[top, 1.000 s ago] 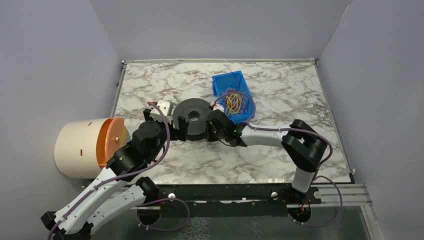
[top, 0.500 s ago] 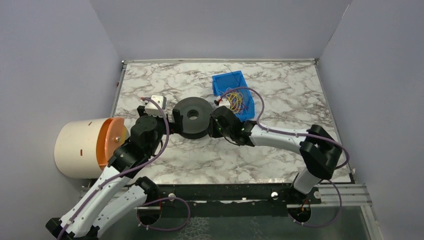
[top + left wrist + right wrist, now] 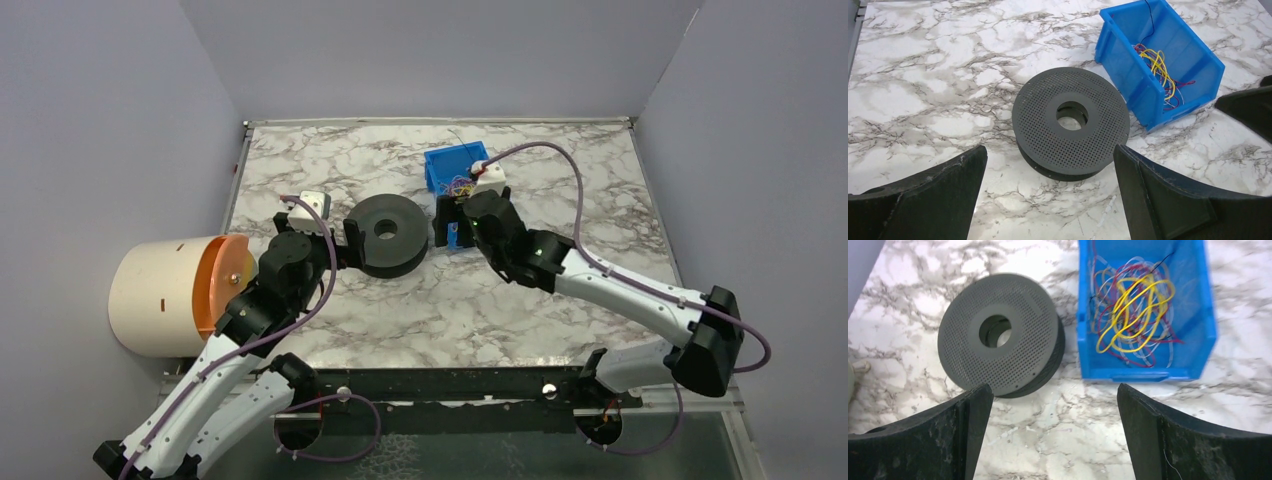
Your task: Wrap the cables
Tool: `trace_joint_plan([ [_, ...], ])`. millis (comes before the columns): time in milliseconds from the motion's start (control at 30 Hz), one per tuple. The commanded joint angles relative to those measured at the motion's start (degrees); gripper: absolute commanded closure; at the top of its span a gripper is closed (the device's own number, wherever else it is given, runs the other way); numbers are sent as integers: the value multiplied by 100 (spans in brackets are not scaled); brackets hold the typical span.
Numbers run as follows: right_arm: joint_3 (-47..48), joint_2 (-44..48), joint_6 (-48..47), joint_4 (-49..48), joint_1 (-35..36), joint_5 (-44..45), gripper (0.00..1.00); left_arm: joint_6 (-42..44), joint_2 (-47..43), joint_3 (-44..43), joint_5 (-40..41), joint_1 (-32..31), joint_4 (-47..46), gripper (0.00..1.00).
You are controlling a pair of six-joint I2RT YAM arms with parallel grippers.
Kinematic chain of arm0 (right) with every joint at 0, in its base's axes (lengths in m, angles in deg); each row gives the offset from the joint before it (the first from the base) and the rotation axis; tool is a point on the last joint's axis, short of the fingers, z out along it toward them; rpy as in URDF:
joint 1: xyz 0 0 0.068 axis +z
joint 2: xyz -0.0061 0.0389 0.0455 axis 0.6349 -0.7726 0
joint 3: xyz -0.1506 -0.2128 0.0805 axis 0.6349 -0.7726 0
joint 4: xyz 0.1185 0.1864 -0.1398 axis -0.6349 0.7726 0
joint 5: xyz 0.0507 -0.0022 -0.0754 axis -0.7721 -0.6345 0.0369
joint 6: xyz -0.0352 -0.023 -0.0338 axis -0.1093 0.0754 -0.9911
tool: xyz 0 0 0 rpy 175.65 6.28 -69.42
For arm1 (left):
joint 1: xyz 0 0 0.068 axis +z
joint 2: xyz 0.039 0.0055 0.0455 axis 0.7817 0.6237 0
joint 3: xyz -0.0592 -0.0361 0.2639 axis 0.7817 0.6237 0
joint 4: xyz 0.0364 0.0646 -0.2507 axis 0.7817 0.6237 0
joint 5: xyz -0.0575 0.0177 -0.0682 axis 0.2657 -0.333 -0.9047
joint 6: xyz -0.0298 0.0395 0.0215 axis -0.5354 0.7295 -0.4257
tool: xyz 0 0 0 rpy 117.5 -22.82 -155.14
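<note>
The cables are a loose tangle of thin yellow, red and purple wires lying inside a blue bin. From above, my right wrist covers most of the cables and part of the bin. A black perforated spool lies flat on the marble, left of the bin. My left gripper is open at the spool's left side, with the spool just beyond its fingertips. My right gripper is open and empty, hovering over the bin's near wall and the gap to the spool.
A cream cylinder with an orange lid lies on its side off the table's left edge, beside my left arm. Grey walls close in the table on three sides. Bare marble lies right of the bin.
My right gripper went from shut to wide open and moved right, from the spool's right side to the bin's near wall. Its elbow swung out to the right. The left arm barely moved.
</note>
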Motion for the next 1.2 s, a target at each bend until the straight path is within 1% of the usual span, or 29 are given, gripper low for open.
trace_joint_plan([
  [0, 146, 523, -683, 371, -100, 611, 0, -38, -70, 72, 52, 37, -119, 1],
  [100, -1, 800, -822, 619, -146, 695, 0, -30, -81, 90, 46, 42, -116, 1],
  [200, -371, 1203, -792, 835, -308, 694, 0, -14, -74, 103, 50, 39, -120, 1],
  [367, -995, 2087, -752, 833, -1147, 55, 0, 36, -154, 131, 120, 40, -126, 1],
  [400, -1056, 2162, -738, 871, -1287, -40, 0, 51, -183, 144, 131, 36, -133, 1],
  [467, -1126, 2193, -625, 997, -1590, -571, 0, 86, -253, 183, 182, 32, -166, 1],
  [567, -1284, 2096, -489, 1133, -1987, -897, 0, 180, -306, 256, 330, 33, -253, 1],
  [633, -1461, 2112, -391, 1043, -2374, -1110, 0, 221, -277, 289, 489, 38, -292, 1],
  [733, -1630, 2154, -142, 743, -3076, -1769, 0, 284, -135, 349, 678, 42, -333, 1],
  [800, -1712, 1998, 53, 573, -3426, -1998, 0, 293, 13, 350, 763, 41, -320, 1],
  [900, -1808, 1778, 220, 351, -3753, -2177, 0, 291, 262, 339, 771, 41, -319, 1],
  [1000, -2173, 1789, 299, -22, -4062, -2027, 0, 261, 435, 299, 524, 39, -296, 1],
  [1100, -2569, 1981, 318, -336, -4303, -2035, 0, 244, 631, 219, 271, 49, -340, 1],
  [1167, -2764, 2285, 11, -689, -4311, -2226, 0, 29, 890, 33, 110, 54, -260, 1],
])
